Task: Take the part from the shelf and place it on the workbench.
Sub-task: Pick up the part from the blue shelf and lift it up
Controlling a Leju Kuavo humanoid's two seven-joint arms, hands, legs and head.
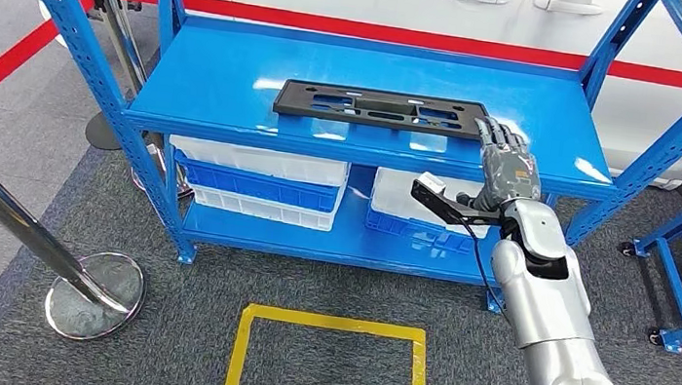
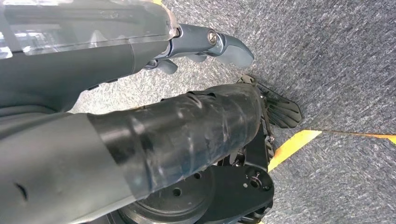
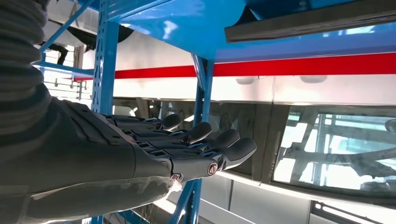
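Part [image 1: 382,108] flat on the blue shelf's [image 1: 234,71] top level, right hand [image 1: 507,164] at its right end, fingers straight, empty | left wrist: left hand [image 2: 205,44] over carpet, holding nothing | right wrist: fingers [image 3: 196,135] extended beside shelf, part [image 3: 308,21] near.

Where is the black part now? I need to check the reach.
In the head view the black part lies flat on the blue shelf's top deck, near its front edge, with the right robot hand at its right end.

White bins [image 1: 260,183], stanchion base [image 1: 96,295], perhaps steel.
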